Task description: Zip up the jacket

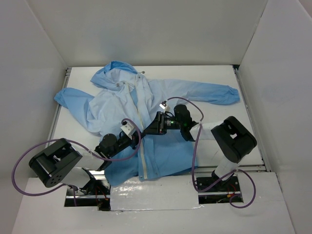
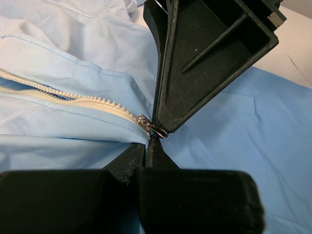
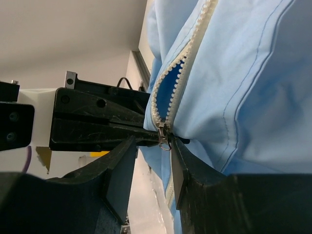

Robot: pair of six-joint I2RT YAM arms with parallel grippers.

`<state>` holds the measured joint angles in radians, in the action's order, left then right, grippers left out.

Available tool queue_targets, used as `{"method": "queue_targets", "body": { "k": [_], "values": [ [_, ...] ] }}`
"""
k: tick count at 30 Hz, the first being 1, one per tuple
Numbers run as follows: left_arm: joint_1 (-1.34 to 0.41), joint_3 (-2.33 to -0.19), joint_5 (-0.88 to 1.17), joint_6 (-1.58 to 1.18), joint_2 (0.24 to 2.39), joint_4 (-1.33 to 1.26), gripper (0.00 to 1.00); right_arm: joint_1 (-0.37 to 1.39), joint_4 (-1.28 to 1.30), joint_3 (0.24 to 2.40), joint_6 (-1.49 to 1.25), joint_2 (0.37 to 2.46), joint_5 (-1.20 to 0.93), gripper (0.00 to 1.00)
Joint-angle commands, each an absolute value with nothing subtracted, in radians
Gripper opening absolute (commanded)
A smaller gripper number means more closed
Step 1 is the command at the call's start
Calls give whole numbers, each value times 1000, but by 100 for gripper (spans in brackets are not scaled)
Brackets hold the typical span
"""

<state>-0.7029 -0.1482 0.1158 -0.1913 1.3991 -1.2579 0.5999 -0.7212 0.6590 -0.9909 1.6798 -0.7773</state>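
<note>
The light-blue jacket (image 1: 165, 97) lies flat on the white table, hood at the far side. Its white zipper (image 1: 142, 112) runs down the front, closed below the slider and open above it. My left gripper (image 1: 136, 138) is shut on the jacket's fabric (image 2: 73, 146) just beside the metal slider (image 2: 146, 124). My right gripper (image 1: 147, 130) is open, and the slider (image 3: 164, 134) with its pull tab sits between the fingertips, close to the right finger (image 3: 190, 170). The left gripper shows as a black bar (image 3: 97, 122) in the right wrist view.
The table (image 1: 214, 73) stands between white walls on three sides. The right sleeve (image 1: 214, 92) stretches to the right and the left sleeve (image 1: 73, 100) is folded at the left. Purple cables (image 1: 195, 161) loop off both arms near the bases.
</note>
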Motion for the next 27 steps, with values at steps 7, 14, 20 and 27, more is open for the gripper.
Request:
{"method": "queue_targets", "body": {
  "k": [7,14,20,27],
  "values": [
    [-709,-193,147,-210,1391,-1841,0,614,-827,640,-1029,1709,-801,39],
    [-709,-179,147,-206,1373,-1841,0,614,-871,635,-1063,1739,-779,29],
    [-709,-173,153,-206,1371,-1841,0,614,-960,630,-1126,1764,-790,28],
    [-709,-176,160,-207,1373,-1841,0,614,-934,641,-1132,1781,-775,17]
  ]
}}
